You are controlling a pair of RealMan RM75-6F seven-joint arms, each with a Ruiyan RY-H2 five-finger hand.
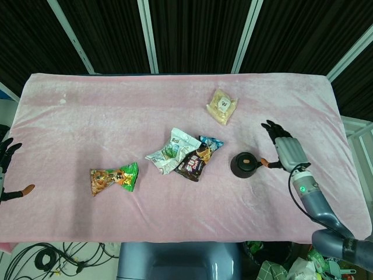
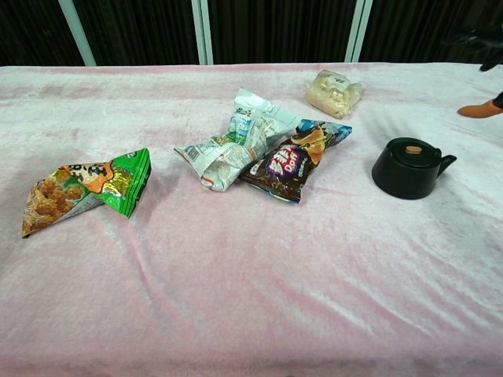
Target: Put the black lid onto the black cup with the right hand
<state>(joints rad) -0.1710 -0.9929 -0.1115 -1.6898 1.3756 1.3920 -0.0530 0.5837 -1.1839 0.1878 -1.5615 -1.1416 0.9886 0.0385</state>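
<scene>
- The black cup [image 1: 243, 165] stands upright on the pink-covered table [image 1: 87, 116], right of centre, with a short spout or handle stub pointing toward the right side.
- The black lid [image 2: 412, 153] sits on top of the cup, its small tan knob facing up; in the chest view it looks seated level on the rim.
- The right hand [image 1: 284, 150] is just to the right of the cup and not touching it; its dark fingers are spread and it holds nothing, with an orange-tipped thumb pointing toward the cup.
- In the chest view only the orange thumb tip and a dark finger of that hand show at the right edge, above the level of the cup.
- The left hand [image 1: 6, 169] shows at the far left edge in the head view, over the table's left edge, fingers apart and nothing in it.
- A brown chocolate snack bag [image 1: 197, 161] lies left of the cup, partly under a crumpled white-and-green bag [image 1: 170, 151].
- A green and orange snack bag [image 1: 113, 177] lies further left, well apart from the others.
- A clear packet of pale snacks [image 1: 222, 106] lies toward the far edge, behind the cup.
</scene>
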